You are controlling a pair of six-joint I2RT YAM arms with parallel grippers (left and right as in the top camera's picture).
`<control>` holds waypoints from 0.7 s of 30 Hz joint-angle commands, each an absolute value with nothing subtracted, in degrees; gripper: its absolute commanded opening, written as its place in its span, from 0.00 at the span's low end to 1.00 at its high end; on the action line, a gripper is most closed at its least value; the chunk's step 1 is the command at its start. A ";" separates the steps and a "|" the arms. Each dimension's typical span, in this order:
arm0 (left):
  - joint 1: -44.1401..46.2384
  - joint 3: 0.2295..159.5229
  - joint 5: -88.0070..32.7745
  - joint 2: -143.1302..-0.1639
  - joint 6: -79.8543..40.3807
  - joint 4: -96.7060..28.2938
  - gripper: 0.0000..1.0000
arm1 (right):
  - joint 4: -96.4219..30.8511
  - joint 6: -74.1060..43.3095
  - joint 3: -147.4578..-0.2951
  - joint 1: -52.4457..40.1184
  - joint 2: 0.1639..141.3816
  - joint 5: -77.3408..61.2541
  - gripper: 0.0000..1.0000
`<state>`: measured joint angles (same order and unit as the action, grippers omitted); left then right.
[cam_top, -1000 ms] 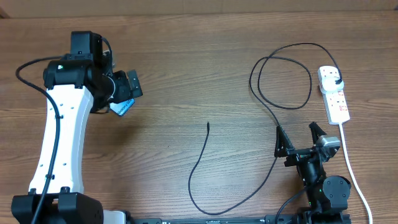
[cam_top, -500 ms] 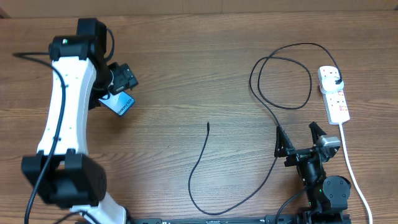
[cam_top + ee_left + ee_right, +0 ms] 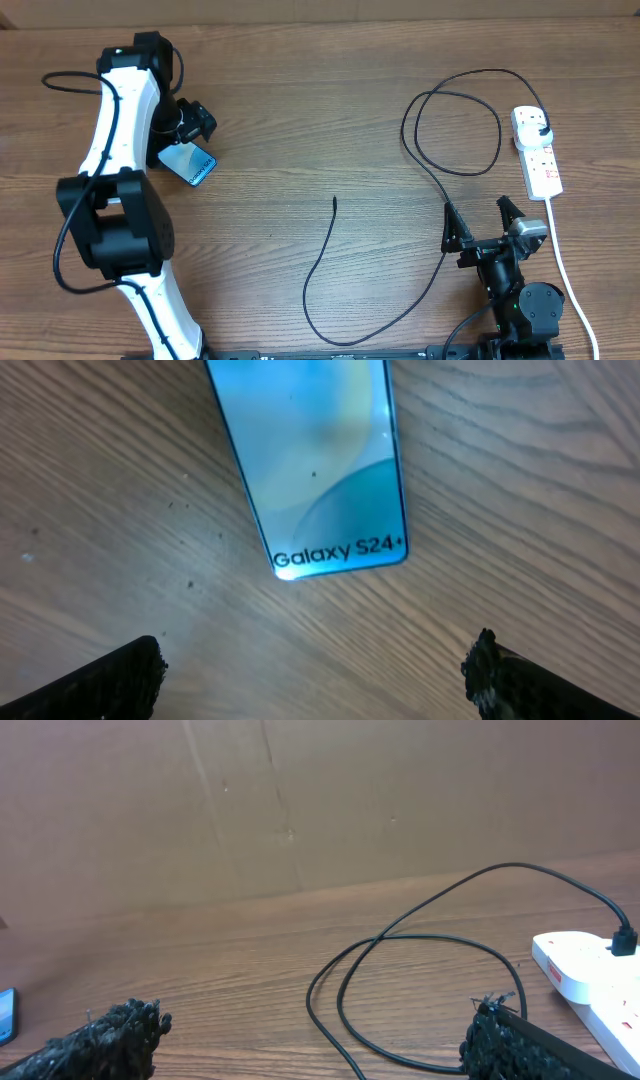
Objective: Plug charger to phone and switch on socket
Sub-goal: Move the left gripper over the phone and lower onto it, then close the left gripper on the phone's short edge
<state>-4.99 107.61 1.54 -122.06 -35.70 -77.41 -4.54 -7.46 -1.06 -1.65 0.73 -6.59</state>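
My left tool (image 3: 315,682) hangs over the tabletop (image 3: 520,480) with its jaws spread wide and nothing between them. The phone (image 3: 322,455) lies flat, screen up and lit, just ahead of that tool and roughly centred between the two jaw tips, touching neither. Its long axis runs away from the tool, the far end leaning a little to the left. The short edge under the "Galaxy S24+" lettering is the one nearest the tool. I judge the charging port sits on that near edge, though I cannot see it.

My right tool (image 3: 475,208) is also wide open and empty. The charger (image 3: 318,265) trails past its left jaw, and the connector tip (image 3: 334,201) lies off to its left, pointing away from the rig and well apart from the phone. Ahead and to the right of this tool, the plug (image 3: 541,126) looks seated in the far end of the socket (image 3: 540,165), whose long axis runs fore and aft.

The step in hand, as I read it, is securing the phone. To do it well I would turn the wrist until the jaws square across the phone's narrow width. Then I would come straight down and close on the long edges, clear of the near edge, so the port is left free for the connector.
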 commanded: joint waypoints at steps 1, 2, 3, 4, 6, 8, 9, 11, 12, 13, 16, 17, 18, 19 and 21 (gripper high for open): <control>-5.13 108.81 1.06 -124.07 -35.97 -76.64 1.00 | -4.36 -7.25 -0.45 -2.04 0.30 -6.04 1.00; -5.13 108.79 1.08 -124.33 -35.99 -76.40 1.00 | -4.36 -7.25 -0.45 -2.04 0.30 -6.04 1.00; -5.13 108.79 1.28 -124.64 -36.01 -76.14 1.00 | -4.36 -7.25 -0.45 -2.04 0.30 -6.04 1.00; -5.13 108.79 1.54 -124.95 -36.16 -75.90 1.00 | -4.36 -7.25 -0.45 -2.04 0.30 -6.04 1.00; -5.13 108.73 1.91 -125.38 -37.10 -75.24 1.00 | -4.36 -7.25 -0.45 -2.04 0.30 -6.04 1.00; -5.23 108.27 2.13 -125.56 -38.72 -74.30 1.00 | -4.36 -7.25 -0.45 -2.02 0.30 -6.04 1.00; -5.26 108.01 2.11 -125.62 -39.48 -73.60 1.00 | -4.36 -7.25 -0.45 -2.02 0.30 -6.04 1.00; -5.26 107.87 2.09 -125.86 -40.42 -72.71 1.00 | -4.36 -7.25 -0.45 -2.02 0.30 -6.04 1.00; -5.23 107.87 2.07 -125.93 -40.93 -72.47 1.00 | -4.36 -7.25 -0.45 -2.04 0.30 -6.04 1.00; -5.23 107.87 2.09 -126.02 -41.45 -72.23 1.00 | -4.36 -7.25 -0.45 -2.04 0.30 -6.04 1.00; -5.23 107.83 2.11 -126.26 -42.96 -71.66 1.00 | -4.36 -7.25 -0.45 -2.02 0.30 -6.04 1.00; -5.23 107.83 2.13 -126.30 -43.35 -71.37 1.00 | -4.36 -7.25 -0.45 -2.04 0.30 -6.04 1.00; -5.23 107.81 2.17 -126.50 -43.62 -71.05 1.00 | -4.36 -7.25 -0.45 -2.02 0.30 -6.04 1.00; -5.23 107.81 2.15 -126.67 -43.77 -70.83 1.00 | -4.36 -7.25 -0.45 -2.04 0.30 -6.04 1.00; -5.26 107.81 2.17 -127.04 -43.75 -70.65 1.00 | -4.36 -7.25 -0.45 -2.04 0.30 -6.04 1.00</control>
